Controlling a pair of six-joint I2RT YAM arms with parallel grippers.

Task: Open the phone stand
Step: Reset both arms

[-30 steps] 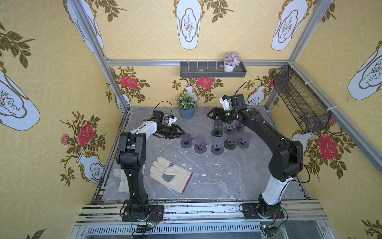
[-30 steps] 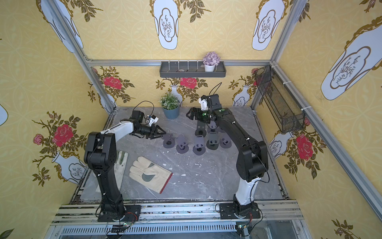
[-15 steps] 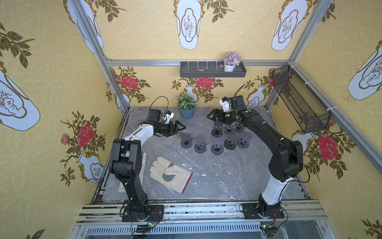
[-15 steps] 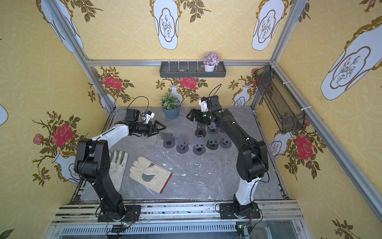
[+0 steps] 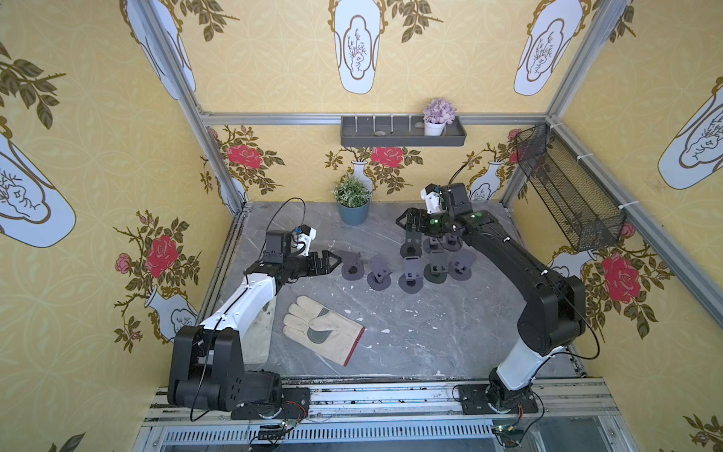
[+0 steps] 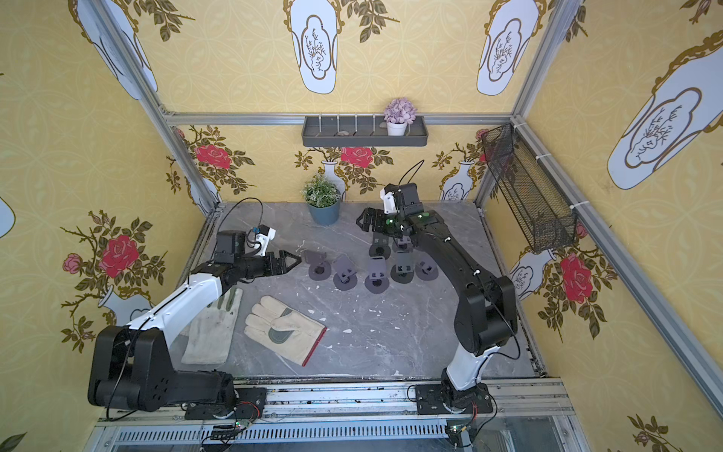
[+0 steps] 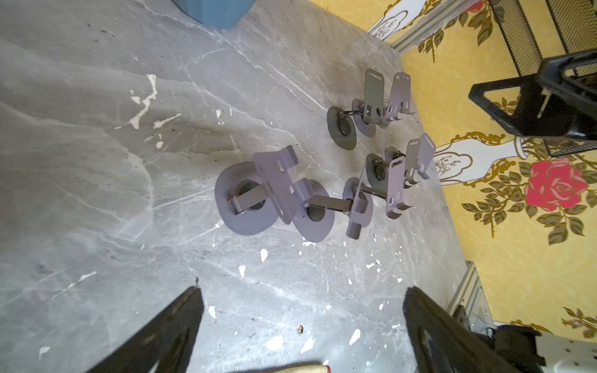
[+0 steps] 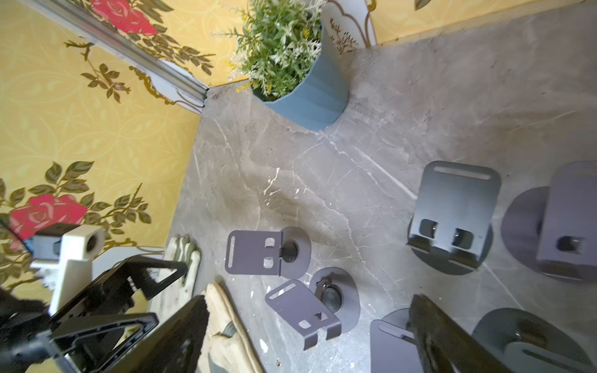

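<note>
Since a second ago the left gripper (image 5: 333, 261) has spread its fingers (image 7: 168, 332) wide, holding nothing. Nearest phone stand (image 5: 351, 267) sits on the table (image 5: 430, 332) just ahead of those tips, plate half raised. Right gripper (image 5: 403, 226), also spread and empty, hangs over the far stands (image 5: 410, 251).

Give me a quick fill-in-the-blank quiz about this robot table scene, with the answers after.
1. The left tool is ___ and holds nothing.
2. The green plant stands in a ___ pot.
3. The purple flowers sit in a ___ pot.
4. The tan glove has a ___ cuff edge.
Answers: open; blue; white; red.
</note>
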